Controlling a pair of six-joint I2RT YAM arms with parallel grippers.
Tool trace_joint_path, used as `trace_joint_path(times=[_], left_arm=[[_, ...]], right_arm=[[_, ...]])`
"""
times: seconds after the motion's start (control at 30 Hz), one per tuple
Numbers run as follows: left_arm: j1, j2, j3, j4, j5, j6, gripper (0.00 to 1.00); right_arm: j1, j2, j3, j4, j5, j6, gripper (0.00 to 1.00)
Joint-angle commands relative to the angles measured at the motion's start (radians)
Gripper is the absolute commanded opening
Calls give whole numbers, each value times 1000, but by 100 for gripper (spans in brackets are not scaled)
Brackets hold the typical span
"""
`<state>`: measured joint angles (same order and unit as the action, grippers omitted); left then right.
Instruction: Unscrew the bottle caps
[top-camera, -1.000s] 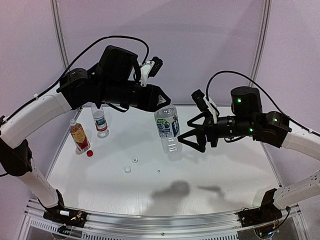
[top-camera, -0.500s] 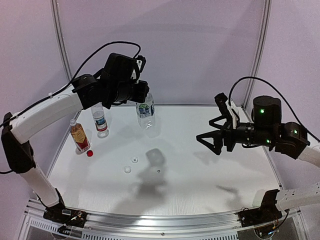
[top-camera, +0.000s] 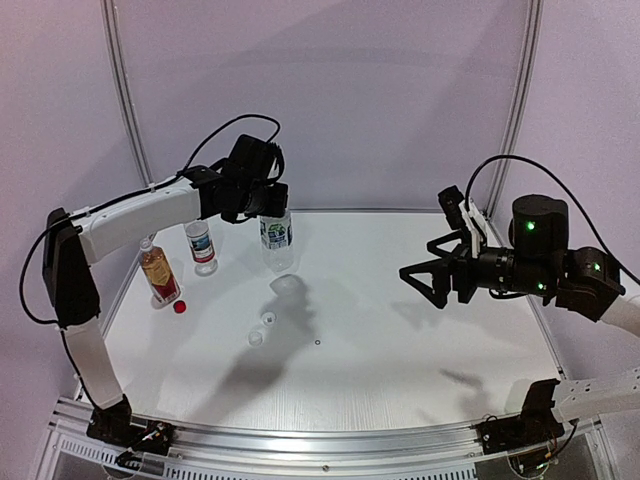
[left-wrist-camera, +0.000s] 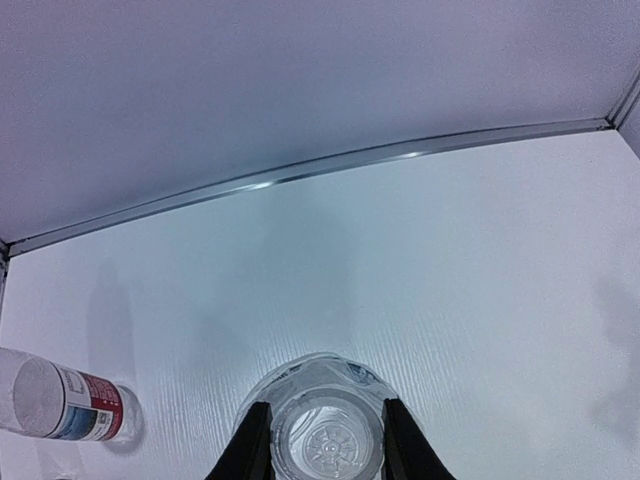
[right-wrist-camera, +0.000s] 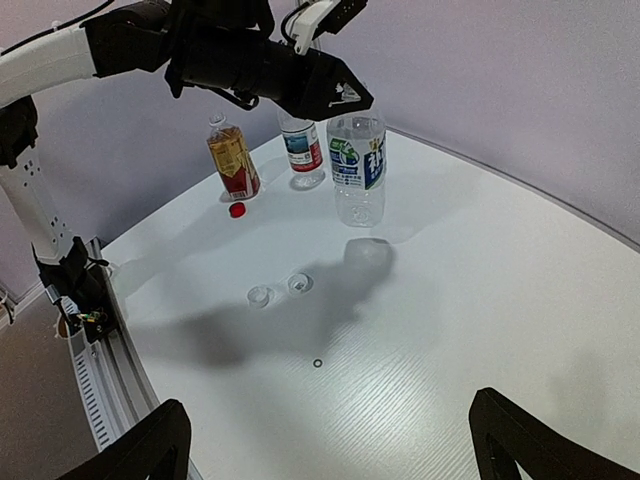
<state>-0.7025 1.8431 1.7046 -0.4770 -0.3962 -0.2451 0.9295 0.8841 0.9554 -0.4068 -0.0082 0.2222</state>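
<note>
My left gripper (top-camera: 268, 208) pinches the clear plastic bottle w/ green-blue label (top-camera: 277, 236) by its neck, above the white table (top-camera: 420, 350), far left. My right gripper (top-camera: 430, 282) is spread wide, empty. The small red round cap (top-camera: 180, 307) + two whitish round caps (top-camera: 269, 320) lie nearer.

You've got: red cap (top-camera: 180, 307), two clear caps (top-camera: 268, 320) (top-camera: 255, 339), amber bottle (top-camera: 158, 272) with red-gold label, clear red-white-blue-label bottle (top-camera: 201, 243), clear green-blue-label bottle (top-camera: 277, 238), plain white table (top-camera: 400, 350).

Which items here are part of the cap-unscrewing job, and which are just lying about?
Job: green-label bottle, blue-label bottle, amber bottle, red cap, near clear cap, far clear cap.
Lying about: small dark ring on the table.
</note>
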Motion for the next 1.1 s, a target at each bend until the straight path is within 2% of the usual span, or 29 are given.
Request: trace_joint_path(times=[0.0,0.33,0.57,0.73,0.97,1.07], left_arm=[[22,32,-1,26,-5,-59,0],[29,43,-69,39,17,-102,0],[27,50,-108,29,32,-149,6],[11,31,-129,20,-11,-160,24],[-15,-8,-179,2,-56,-179,38],[-17,-31,-205,10,-63,-188,48]], right_arm=[[7,-6,12,-19,41,-29,99],[6,-4,17,-21,39,-57,99],[7,-9,25,-38,31,-70,99],[6,-23,16,-36,35,-71,99],[6,-24,3,-12,39,-59,99],[6,-24,0,-6,38,-51,99]])
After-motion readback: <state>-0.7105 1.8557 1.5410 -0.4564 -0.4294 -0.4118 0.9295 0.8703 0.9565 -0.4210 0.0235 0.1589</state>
